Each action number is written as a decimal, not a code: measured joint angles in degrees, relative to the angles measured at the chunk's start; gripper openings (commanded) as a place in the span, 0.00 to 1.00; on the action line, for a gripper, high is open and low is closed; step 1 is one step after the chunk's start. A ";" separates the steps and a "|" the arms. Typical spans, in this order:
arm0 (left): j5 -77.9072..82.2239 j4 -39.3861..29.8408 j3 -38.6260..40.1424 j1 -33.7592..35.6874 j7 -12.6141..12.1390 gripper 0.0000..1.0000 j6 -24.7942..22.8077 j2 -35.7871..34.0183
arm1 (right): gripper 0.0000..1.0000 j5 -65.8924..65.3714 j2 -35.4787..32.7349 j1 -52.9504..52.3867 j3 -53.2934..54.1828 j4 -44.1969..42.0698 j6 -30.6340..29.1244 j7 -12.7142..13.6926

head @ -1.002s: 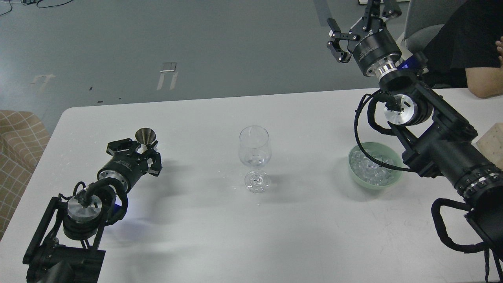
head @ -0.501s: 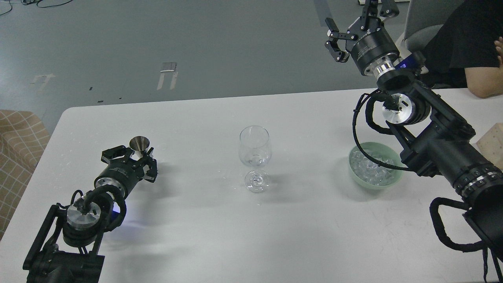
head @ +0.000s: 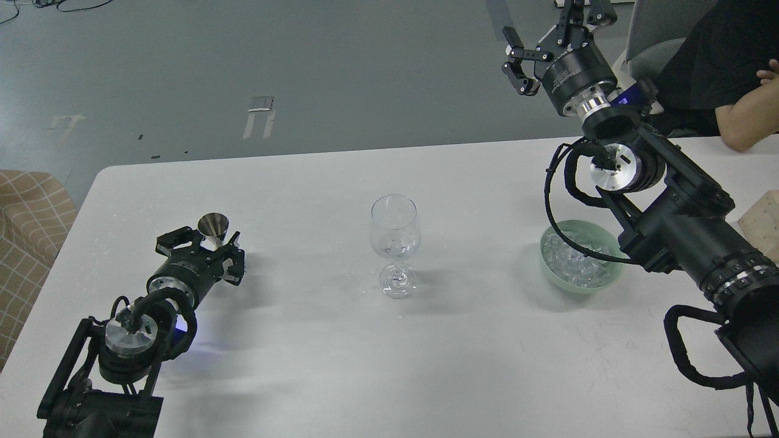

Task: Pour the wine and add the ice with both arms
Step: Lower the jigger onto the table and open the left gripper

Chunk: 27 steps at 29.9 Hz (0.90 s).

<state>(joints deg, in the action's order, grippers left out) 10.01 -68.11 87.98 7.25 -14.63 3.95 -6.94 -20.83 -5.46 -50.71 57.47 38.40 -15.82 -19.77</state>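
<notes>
On the white bench (head: pixel 304 377), a clear stemmed wine glass (head: pixel 395 244) is standing upright near the middle, with what looks like a little clear ice sitting in the bottom of its bowl. To the right of it, well apart, a pale green bowl (head: pixel 549 272) is holding the ice (head: pixel 575 266), a glistening heap of small clear cubes. The right arm (head: pixel 688 237) is reaching in from the right edge and passing over the right part of that bowl, and the right gripper (head: pixel 551 30) is hanging high beyond the far edge of the bench with its jaws spread and nothing between them. At the left, the left arm (head: pixel 131 334) is lying low over the bench, and the left gripper (head: pixel 201 243) is sitting just in front of a small metal cone-shaped cup (head: pixel 213 225); whether its jaws are pinching the cup cannot be told from here. A person's forearm (head: pixel 745 118) is resting at the far right corner.
</notes>
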 measured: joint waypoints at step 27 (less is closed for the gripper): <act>-0.08 -1.60 3.39 -4.71 -1.79 0.98 -0.36 -1.31 | 1.00 0.00 -0.28 0.58 0.14 0.00 0.01 -0.02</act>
<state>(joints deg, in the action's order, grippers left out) 9.93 -69.71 91.37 2.54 -16.43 3.59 -8.26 -20.83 -5.74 -50.13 57.62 38.40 -15.82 -19.79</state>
